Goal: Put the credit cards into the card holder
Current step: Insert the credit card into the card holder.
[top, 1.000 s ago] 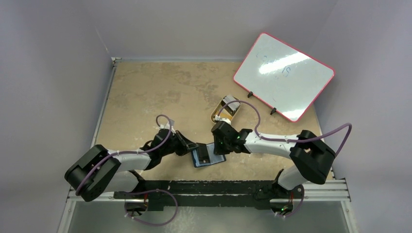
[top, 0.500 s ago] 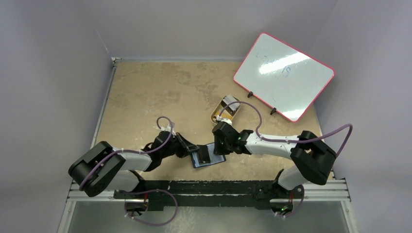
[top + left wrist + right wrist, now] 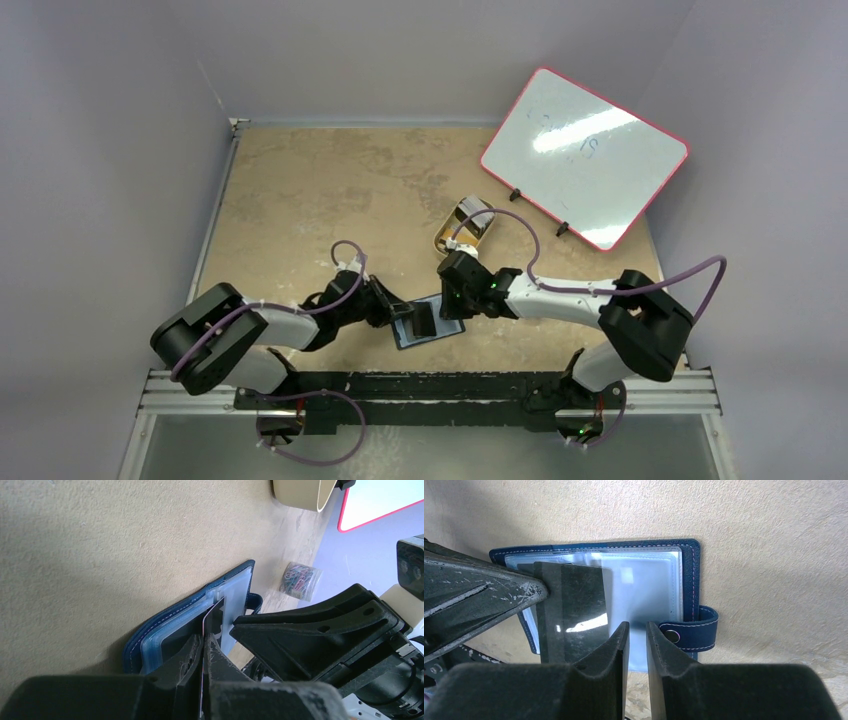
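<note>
The navy card holder (image 3: 447, 327) (image 3: 689, 555) lies open and flat on the table, clear sleeves up, snap strap (image 3: 689, 630) to its side. My left gripper (image 3: 399, 312) (image 3: 204, 639) is shut on a black credit card (image 3: 569, 610) (image 3: 210, 611), whose front edge sits against the sleeves at the holder's (image 3: 165, 625) left side. My right gripper (image 3: 455, 302) (image 3: 637, 630) stands over the sleeves by the strap. Its jaws are a narrow gap apart with nothing clamped between them. Something shiny and silver-grey (image 3: 473, 214) lies in the tan tray.
A tan oval tray (image 3: 441, 240) (image 3: 300, 492) sits behind the right gripper. A red-rimmed whiteboard (image 3: 585, 155) leans at the back right. A small clear box of paper clips (image 3: 300, 579) lies on the table beyond the holder.
My left arm has crept right and nearer, carrying the black card further over the holder. The right arm has stayed put.
</note>
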Controlling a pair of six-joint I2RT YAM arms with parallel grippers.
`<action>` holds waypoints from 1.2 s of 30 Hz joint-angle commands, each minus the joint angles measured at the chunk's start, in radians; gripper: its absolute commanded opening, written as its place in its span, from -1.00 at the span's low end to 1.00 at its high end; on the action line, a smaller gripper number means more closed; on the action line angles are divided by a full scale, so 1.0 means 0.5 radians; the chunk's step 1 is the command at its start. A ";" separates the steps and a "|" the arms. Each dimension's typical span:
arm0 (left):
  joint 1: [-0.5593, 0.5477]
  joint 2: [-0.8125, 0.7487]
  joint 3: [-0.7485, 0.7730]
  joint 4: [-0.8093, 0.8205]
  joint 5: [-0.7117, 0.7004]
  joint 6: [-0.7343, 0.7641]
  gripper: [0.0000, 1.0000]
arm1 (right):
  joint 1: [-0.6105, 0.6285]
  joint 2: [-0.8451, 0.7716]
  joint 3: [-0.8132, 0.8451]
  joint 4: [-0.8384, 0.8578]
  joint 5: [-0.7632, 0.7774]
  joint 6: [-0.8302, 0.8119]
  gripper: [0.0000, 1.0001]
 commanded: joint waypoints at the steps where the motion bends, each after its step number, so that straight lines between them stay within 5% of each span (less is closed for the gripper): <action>1: -0.023 0.020 0.036 0.028 -0.115 0.027 -1.00 | 0.007 -0.032 -0.028 -0.050 0.035 0.024 -0.58; 22: -0.266 0.179 0.175 0.048 -0.399 -0.014 -1.00 | 0.007 -0.172 -0.074 -0.021 0.019 0.142 -0.48; 36: -0.286 -0.011 0.300 -0.269 -0.405 -0.024 -0.47 | -0.106 -0.401 -0.147 -0.118 0.088 0.051 -0.21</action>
